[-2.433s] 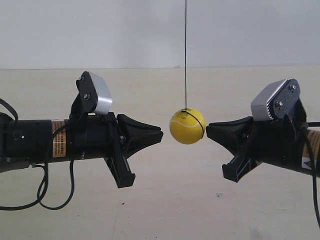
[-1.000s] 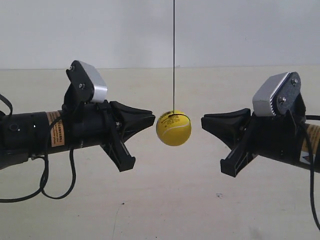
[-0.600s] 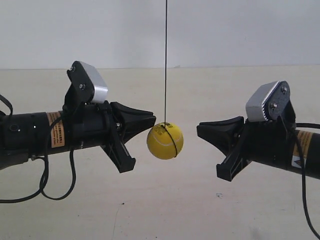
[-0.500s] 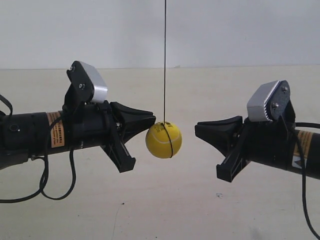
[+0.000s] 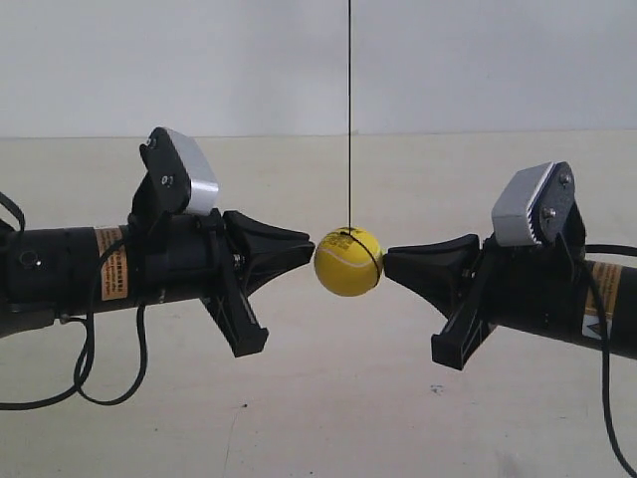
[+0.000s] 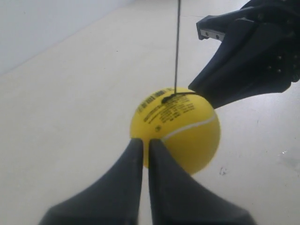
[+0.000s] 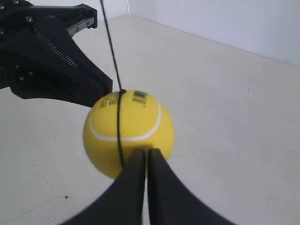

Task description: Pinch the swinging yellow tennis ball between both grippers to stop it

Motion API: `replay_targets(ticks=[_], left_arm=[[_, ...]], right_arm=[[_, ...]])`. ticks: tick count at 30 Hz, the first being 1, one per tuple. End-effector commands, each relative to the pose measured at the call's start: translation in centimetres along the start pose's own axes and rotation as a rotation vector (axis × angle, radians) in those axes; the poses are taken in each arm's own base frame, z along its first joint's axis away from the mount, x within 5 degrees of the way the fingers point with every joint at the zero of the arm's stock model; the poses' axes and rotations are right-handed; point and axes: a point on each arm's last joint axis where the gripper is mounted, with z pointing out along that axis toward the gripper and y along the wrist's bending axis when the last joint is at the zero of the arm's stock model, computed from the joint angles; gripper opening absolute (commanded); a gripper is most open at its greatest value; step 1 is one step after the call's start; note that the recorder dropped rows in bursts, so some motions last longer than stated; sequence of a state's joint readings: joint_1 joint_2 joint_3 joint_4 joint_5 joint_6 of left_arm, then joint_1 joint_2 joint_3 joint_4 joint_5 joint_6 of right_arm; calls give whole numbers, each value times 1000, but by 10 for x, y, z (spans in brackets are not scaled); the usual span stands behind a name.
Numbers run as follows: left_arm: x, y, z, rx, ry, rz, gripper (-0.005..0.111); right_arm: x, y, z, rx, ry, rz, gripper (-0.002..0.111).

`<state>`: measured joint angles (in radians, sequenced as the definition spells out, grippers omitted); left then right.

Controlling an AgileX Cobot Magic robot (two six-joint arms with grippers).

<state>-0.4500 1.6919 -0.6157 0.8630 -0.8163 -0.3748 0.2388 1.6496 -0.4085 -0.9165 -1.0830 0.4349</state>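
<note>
The yellow tennis ball [image 5: 347, 261] hangs on a thin dark string [image 5: 349, 119] between two black grippers. The gripper of the arm at the exterior view's left [image 5: 309, 241] touches one side of the ball with its pointed tip. The gripper of the arm at the exterior view's right [image 5: 388, 259] touches the opposite side. In the left wrist view my left gripper [image 6: 144, 140] is shut, its tip against the ball [image 6: 176, 129], with the other gripper [image 6: 248, 51] beyond. In the right wrist view my right gripper [image 7: 143, 151] is shut against the ball [image 7: 129, 133], facing the other gripper [image 7: 56, 61].
A pale beige tabletop [image 5: 328, 398] lies below the ball and arms, with a white wall [image 5: 199, 60] behind. Black cables [image 5: 90, 368] loop under the arm at the exterior view's left.
The ball has swung from near the exterior view's left gripper back toward the middle. The gripper at the right has moved in, and both tips now touch the ball.
</note>
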Motion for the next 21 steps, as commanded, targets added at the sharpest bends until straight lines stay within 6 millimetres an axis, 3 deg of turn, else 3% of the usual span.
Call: replay_targets(ticks=[1,21], left_arm=[[-4,-2,1,21,-10,21,5],[2,0,7,30,2,4,5]], right_arm=[[0,1,0,-14,0,0,0],[-1,2,0,-18,-7,-8,0]])
